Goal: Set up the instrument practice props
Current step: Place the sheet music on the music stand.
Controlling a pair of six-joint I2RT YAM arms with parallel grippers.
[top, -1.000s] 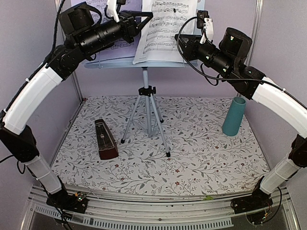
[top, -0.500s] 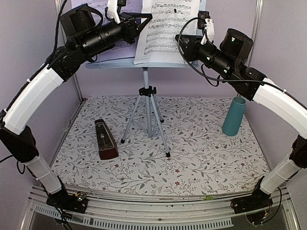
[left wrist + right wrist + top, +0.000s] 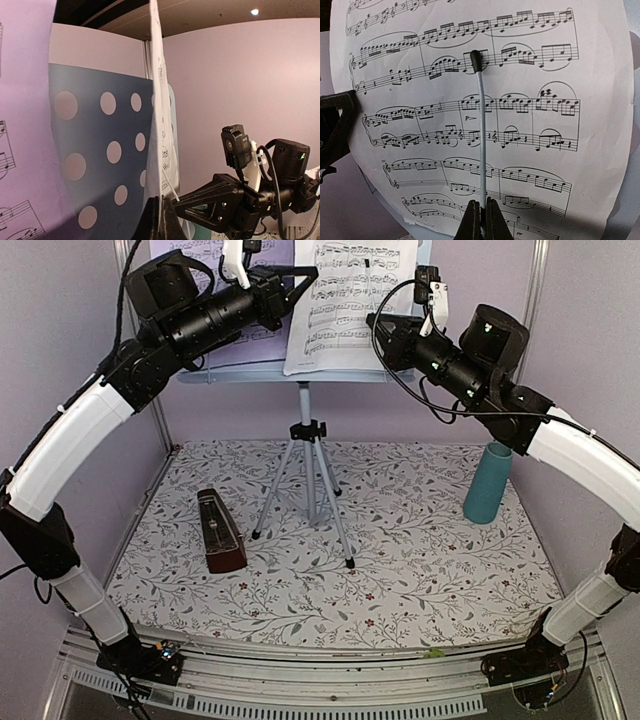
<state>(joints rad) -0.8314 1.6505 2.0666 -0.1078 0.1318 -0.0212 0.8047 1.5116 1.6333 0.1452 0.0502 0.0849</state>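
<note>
The pale-blue perforated music stand [image 3: 240, 372] rises on silver tripod legs [image 3: 305, 470] at the back centre. A sheet-music page [image 3: 345, 305] leans on its desk. My left gripper [image 3: 308, 276] is shut on that page's left edge, which runs edge-on between the jaws [image 3: 161, 212] in the left wrist view. My right gripper [image 3: 376, 328] is shut on the stand's thin page-holder rod [image 3: 481, 135]. The rod's black tip [image 3: 476, 59] rests against the page [image 3: 535, 125]. The dark red-brown metronome [image 3: 220, 532] stands on the floral mat, left of the tripod.
A second lilac page [image 3: 20, 125] lies on the left half of the stand's desk. A teal cup [image 3: 488, 483] stands upright at the right of the mat. Pale walls close in the back and both sides.
The page has shifted slightly to the right and stands a little straighter. Both grippers moved slightly right with it, still shut.
</note>
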